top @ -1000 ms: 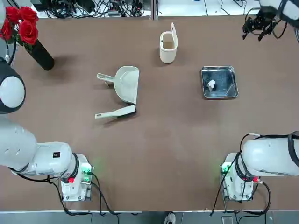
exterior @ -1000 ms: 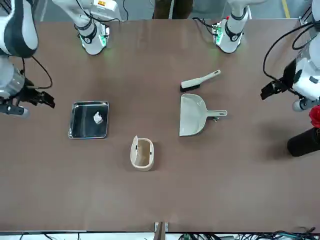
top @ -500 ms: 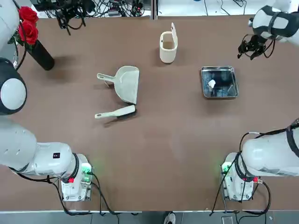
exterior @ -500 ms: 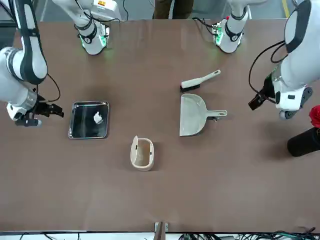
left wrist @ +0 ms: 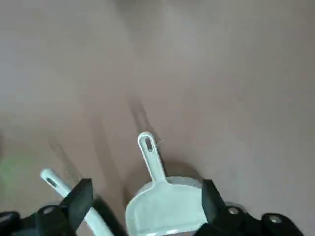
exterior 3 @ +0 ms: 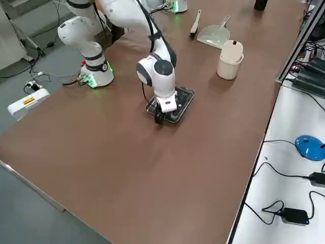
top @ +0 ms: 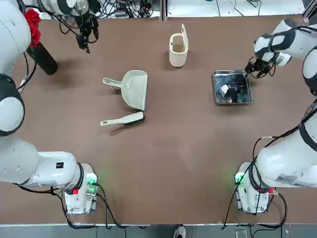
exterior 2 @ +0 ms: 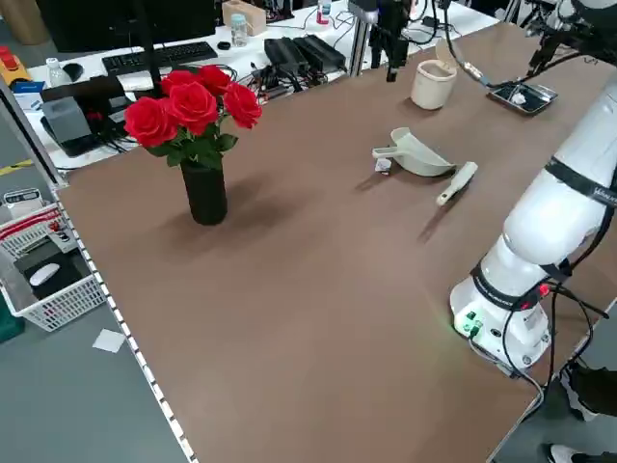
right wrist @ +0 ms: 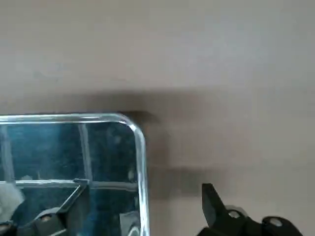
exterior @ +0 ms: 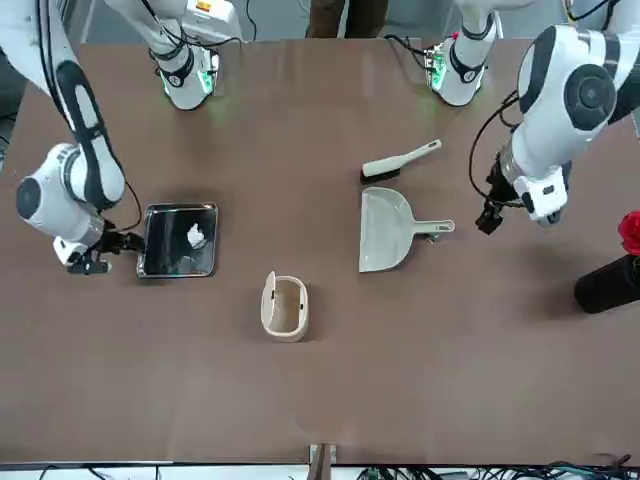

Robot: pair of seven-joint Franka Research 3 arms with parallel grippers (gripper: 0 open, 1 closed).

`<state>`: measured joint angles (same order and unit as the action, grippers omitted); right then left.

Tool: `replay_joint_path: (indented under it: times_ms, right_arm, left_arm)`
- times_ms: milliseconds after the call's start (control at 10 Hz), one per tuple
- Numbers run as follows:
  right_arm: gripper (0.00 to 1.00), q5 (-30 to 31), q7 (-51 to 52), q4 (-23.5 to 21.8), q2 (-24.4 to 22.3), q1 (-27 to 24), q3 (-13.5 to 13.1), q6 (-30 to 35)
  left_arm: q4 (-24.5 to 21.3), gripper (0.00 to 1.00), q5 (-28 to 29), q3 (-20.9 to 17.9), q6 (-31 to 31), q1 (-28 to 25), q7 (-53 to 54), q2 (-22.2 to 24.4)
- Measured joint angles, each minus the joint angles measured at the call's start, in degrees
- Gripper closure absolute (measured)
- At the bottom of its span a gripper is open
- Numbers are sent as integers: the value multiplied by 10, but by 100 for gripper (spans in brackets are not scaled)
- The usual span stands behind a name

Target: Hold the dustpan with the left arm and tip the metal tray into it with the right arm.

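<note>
— How is the right gripper (right wrist: 145,201) placed?

— It is held wide open above the desk (top: 173,148), at the right-hand rim of the metal tray (top: 233,95). One finger is seen over the tray, the other outside it, with the rim between. Nothing is gripped; whether the rim is touched cannot be told.

— And the left gripper (left wrist: 147,194)?

— Wide open too, and empty. It is held over the far left part of the desk, apart from the dustpan (top: 134,90).

— Where is the tray set?

— Toward the desk's far right corner. It is made of shiny, mirror-smooth steel, shallow and square, with rounded corners and a raised rim. A crumpled white scrap (top: 225,89) is carried in it.

— The dustpan?

— It is laid left of centre, nearer the far edge: cream-white plastic, round-backed, its straight, wide mouth turned to the desk's right edge and its stubby handle to the left. The slim brush (top: 124,120), with dark bristles, is placed just beside it, on the robot's side.

— Anything farther off?

— A smooth cream bin (top: 178,49) with its lid raised is stood near the far edge; red roses (exterior 2: 193,106) in a black cylindrical vase (exterior 2: 203,193) are seen by the far left corner.
</note>
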<state>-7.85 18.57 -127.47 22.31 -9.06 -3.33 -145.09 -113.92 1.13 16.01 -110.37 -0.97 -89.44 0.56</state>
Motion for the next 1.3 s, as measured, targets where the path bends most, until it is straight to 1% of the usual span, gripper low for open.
replay_joint_path:
  times_ms: [100, 200, 300, 400, 500, 700, 800, 900, 1000, 1200, 1300]
  right_arm:
    - [3, 0, 3, -1, 12, 0, 0, -6]
    - [11, 0, 6, -1, 14, 0, 0, -7]
    - [30, 0, 7, -1, 14, 0, 0, -7]
    - [44, 0, 8, -1, 14, 0, 1, -7]
    - [55, -3, 8, -1, 15, 0, 1, -6]
    - [62, -9, 11, -2, 16, 0, 1, -6]
    - [68, -9, 18, -2, 16, -1, 0, -6]
    - [69, -10, 26, -2, 16, -2, 0, -6]
    - [72, -13, 32, -2, 16, -4, 0, -6]
    - [76, -20, 37, -2, 16, -5, 0, -6]
    - [81, -22, 39, -2, 16, -5, 1, -4]
  left_arm:
    - [-36, 2, 0, 7, -50, 0, -53, 2]
    - [-73, 3, 0, 14, -92, 0, -85, 1]
    - [-104, 3, 0, 19, -124, 0, -103, 0]
    - [-127, 3, 0, 20, -149, 0, -114, 0]
    - [-145, 3, 0, 24, -171, 0, -122, 0]
    - [-188, 3, 0, 40, -236, 0, -153, -1]
    - [-209, 3, 0, 46, -269, 0, -164, -4]
    - [-222, 4, 1, 52, -289, 0, -172, -13]
    - [-228, 4, 24, 58, -303, 1, -189, -27]
    - [-229, 4, 108, 61, -349, 0, -257, -73]
    - [-229, 4, 135, 61, -367, -1, -277, -94]
